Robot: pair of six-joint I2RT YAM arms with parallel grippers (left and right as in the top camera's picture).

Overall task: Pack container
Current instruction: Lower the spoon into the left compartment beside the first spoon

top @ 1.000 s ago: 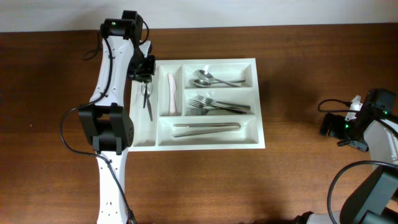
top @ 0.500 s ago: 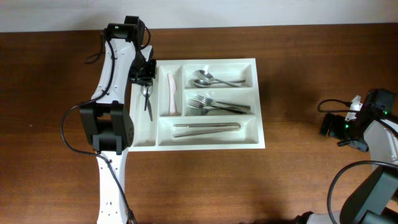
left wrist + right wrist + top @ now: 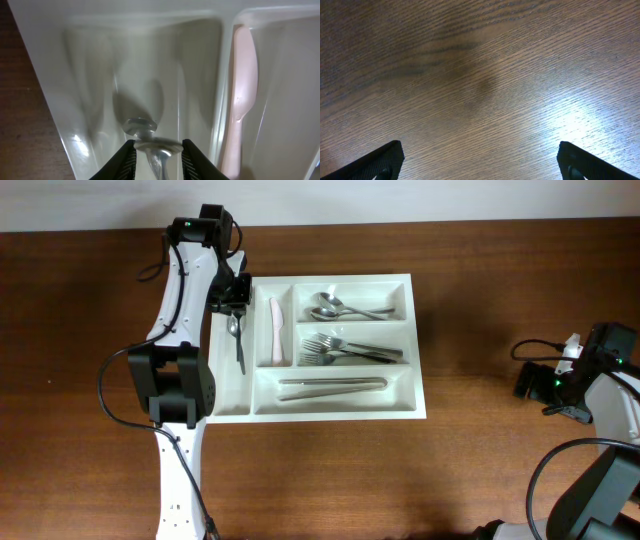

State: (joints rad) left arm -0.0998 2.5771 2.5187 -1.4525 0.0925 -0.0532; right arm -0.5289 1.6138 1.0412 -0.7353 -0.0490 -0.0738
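The container is a large white tray [image 3: 340, 416] with five compartments at the table's middle. My left gripper [image 3: 232, 307] hangs over its leftmost narrow compartment. It is slightly open around the end of a metal utensil [image 3: 238, 345] that lies along that compartment. In the left wrist view the jaws [image 3: 157, 150] are on both sides of the utensil's shiny end [image 3: 156, 146] above the white tray floor [image 3: 85, 85]. My right gripper [image 3: 528, 380] is open and empty over bare wood at the far right, as the right wrist view [image 3: 480, 160] also shows.
A pink utensil [image 3: 274, 330] lies in the second narrow compartment, also seen in the left wrist view [image 3: 242, 95]. Spoons [image 3: 335, 306], forks [image 3: 345, 350] and a long metal piece [image 3: 332, 385] fill the three long compartments. Dark wooden table all round.
My left gripper has come down slightly and opened a little. The right arm has not moved.
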